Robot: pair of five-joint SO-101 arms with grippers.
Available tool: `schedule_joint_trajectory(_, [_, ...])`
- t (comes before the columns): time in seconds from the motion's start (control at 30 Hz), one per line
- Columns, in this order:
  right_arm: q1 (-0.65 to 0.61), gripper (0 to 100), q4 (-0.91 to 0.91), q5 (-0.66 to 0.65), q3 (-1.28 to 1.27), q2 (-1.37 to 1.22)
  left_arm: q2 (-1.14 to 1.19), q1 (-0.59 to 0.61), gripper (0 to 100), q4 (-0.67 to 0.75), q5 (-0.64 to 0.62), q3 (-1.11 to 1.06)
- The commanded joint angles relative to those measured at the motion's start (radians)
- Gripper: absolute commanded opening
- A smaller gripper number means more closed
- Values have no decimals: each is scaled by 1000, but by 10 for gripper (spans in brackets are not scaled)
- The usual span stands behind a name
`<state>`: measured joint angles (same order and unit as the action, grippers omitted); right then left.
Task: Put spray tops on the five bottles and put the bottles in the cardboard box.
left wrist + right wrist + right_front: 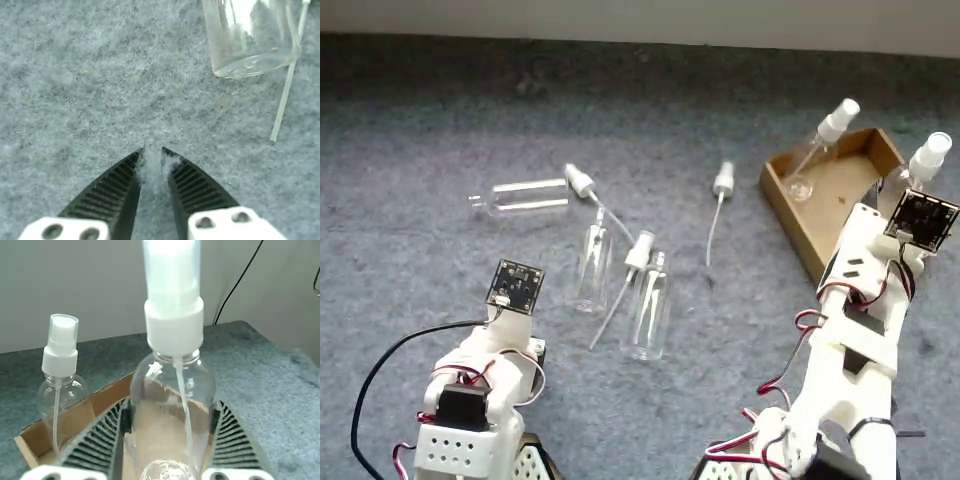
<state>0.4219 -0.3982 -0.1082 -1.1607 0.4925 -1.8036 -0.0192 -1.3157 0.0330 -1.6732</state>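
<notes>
Held a capped bottle (172,390) in the right pincer (172,407), jaws pressed against both its sides, at the cardboard box (840,185) near the desk's far right corner, with a second capped bottle (60,390) already inside the box. Rested the left pincer (152,152) all but closed, only a narrow slit between its tips and nothing gripped, low over the grey desk (420,250) towards its front edge. Showed three uncapped bottles (648,305) lying about the desk's middle among three loose spray tops (722,185).
</notes>
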Motion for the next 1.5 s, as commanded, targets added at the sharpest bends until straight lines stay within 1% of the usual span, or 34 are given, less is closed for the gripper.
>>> schedule_joint_trajectory(0.0, [-33,130,-84,11,70,-84,-7,-13,5,-3,8,-22])
schedule_joint_trajectory(0.17, [-45,130,-170,11,162,-252,-7,-13,5,-3,8,-22])
schedule_joint_trajectory(0.33, [-44,130,-214,11,239,-397,-7,-13,5,-3,8,-22])
schedule_joint_trajectory(0.57, [-54,130,-394,11,245,-473,-7,-13,5,-3,8,-22])
schedule_joint_trajectory(0.77, [-88,130,-516,11,269,-542,-7,-15,5,-3,8,-22])
schedule_joint_trajectory(1.0, [-91,130,-521,11,475,-731,-7,-16,5,-3,8,-22])
schedule_joint_trajectory(1.47, [-87,130,-521,11,722,-978,-7,-16,5,-3,8,-22])
